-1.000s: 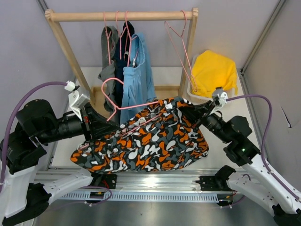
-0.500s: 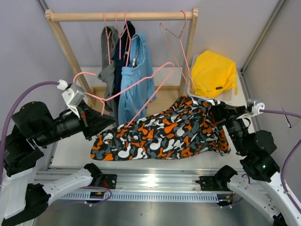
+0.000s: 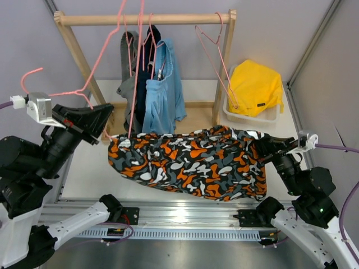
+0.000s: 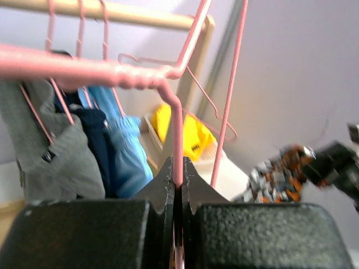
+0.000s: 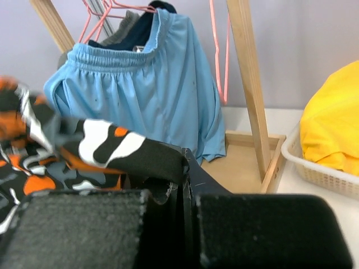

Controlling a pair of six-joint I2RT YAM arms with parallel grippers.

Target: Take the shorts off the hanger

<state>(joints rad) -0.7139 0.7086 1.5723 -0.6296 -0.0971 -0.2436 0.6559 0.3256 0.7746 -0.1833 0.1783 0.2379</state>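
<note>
Plainly, the main risk sits at the left claw [image 4: 178, 168], whose jaws are pinched fully closed on the wire of the pink hanger [image 4: 177, 134] and hold it raised, with its long legs reaching up and away from the claw toward the wooden rail [image 3: 146, 19]. Those legs run just beside the blue shorts [image 3: 165, 89] and the other clothes hung beyond the claw, so any swing or twist of the wrist could hook a garment or knock the rail. The patterned shorts [image 3: 190, 162] hang stretched above the table between the two claws, one end just below and beside the left claw, the other clamped in the right claw [image 5: 182, 162], whose jaws are closed on a fold of the fabric. Whether the hanger's lower tip is fully clear of the waistband cannot be told; if it is not, a further lift would likely drag the cloth up with it. The right claw's hold looks to be on a thin edge only, so a tug could pull the fabric out. The basket [image 3: 247, 119] sits just beyond the right claw, close enough to be bumped.
</note>
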